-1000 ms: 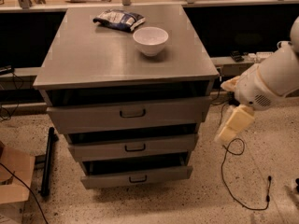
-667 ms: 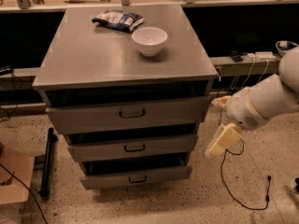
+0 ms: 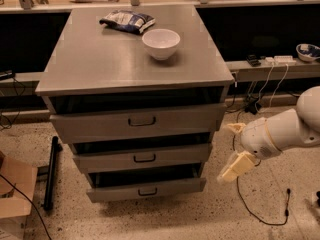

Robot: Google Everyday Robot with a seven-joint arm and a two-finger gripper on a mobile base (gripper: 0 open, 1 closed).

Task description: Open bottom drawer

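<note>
Speckled floor [image 3: 165, 221]; tool [image 3: 227, 153], fingers [image 3: 239, 165] apart, just rt of bottom drawer [image 3: 145, 190]

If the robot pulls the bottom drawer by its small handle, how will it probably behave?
The bottom drawer looks like rigid metal, so it probably slides straight without flexing. Its loop handle is small, so a grip may slip. The pincer hangs right of it.

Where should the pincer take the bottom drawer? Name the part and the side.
The dark loop handle centred on the bottom drawer front, approached from the front of the cabinet: it is a horizontal bar, so clamp above and below. The pincer hangs open right of the cabinet.
</note>
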